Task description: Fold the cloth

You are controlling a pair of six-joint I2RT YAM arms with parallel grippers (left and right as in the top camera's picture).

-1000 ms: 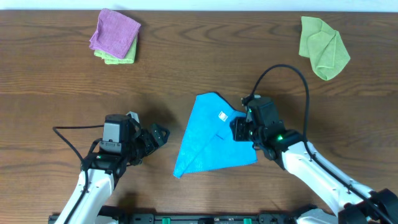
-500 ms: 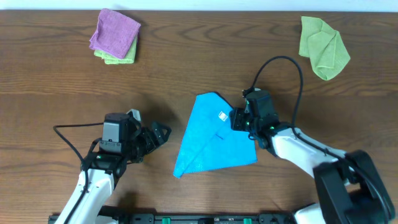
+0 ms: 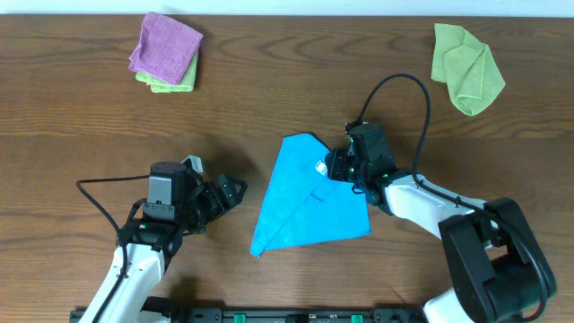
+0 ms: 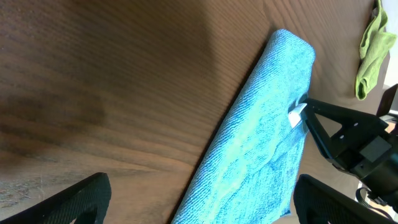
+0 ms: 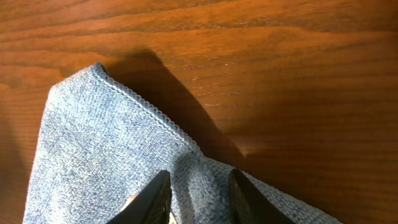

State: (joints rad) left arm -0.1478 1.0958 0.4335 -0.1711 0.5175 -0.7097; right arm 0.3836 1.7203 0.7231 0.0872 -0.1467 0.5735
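1. The cloth (image 3: 305, 202) lies mid-desk (image 3: 269, 99), toward the near side. It is doubled over into a rough triangle, not a tidy rectangle.
2. The right pincer (image 3: 334, 167) sits at the cloth's far right edge, beside the white tag (image 3: 319, 165). Its fingers (image 5: 155, 196) are narrowed on a raised ridge of fabric, so we judge the cloth gripped.
3. The left pincer (image 3: 231, 193) hangs wide open and empty, just left of the cloth.
4. We judge one loose fold made. Squaring the edges and at least one more fold are left.

Table (image 3: 296, 90) lies open beyond the cloth (image 3: 300, 206) (centre).
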